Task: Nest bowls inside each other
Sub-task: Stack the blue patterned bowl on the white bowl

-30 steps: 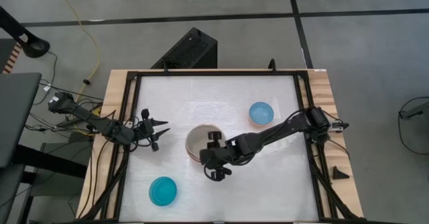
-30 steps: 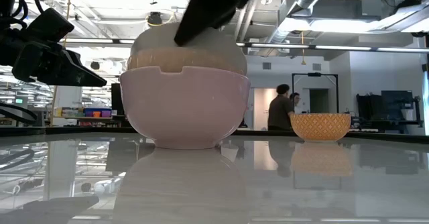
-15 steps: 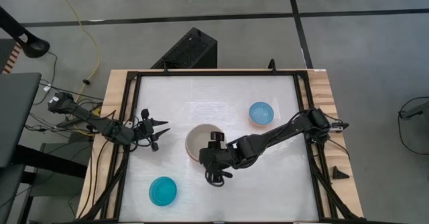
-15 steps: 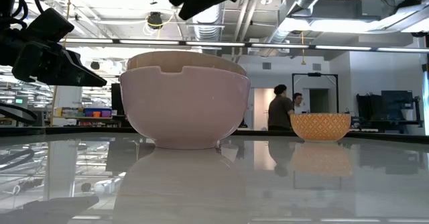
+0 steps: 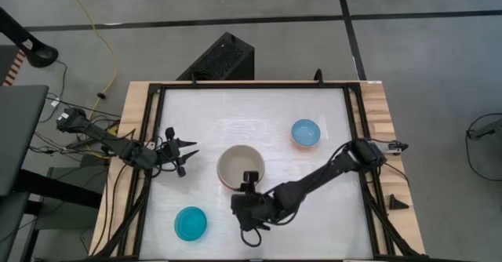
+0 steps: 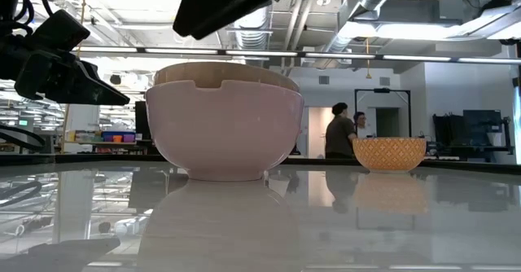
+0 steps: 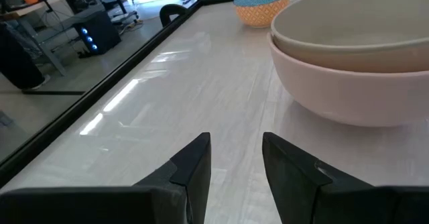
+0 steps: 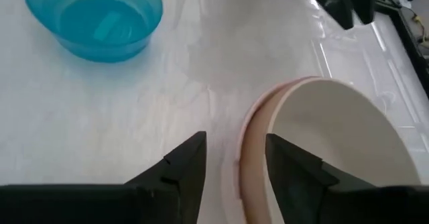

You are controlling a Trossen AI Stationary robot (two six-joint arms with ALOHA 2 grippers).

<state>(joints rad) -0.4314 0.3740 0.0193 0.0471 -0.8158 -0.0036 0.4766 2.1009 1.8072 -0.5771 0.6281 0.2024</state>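
Right gripper (image 5: 249,185) empty beside the nested stack (image 5: 239,168); cyan bowl (image 5: 190,223) judged next.

The stack sits at table centre, upright, a cream bowl seated inside a pale pink one, mouths up. The right gripper hovers just at the stack's near rim, fingers apart, holding nothing. The cyan bowl stands loose toward the near-left corner, mouth up, clear of the stack and ahead of these fingers in the right wrist view. Being round, it offers no long axis; any rim point serves. The right gripper appears the nearer arm to it. The blue bowl (image 5: 306,132), orange on the outside, stands far-right, well apart. The left gripper (image 5: 185,153) waits left of the stack, fingers apart, empty.
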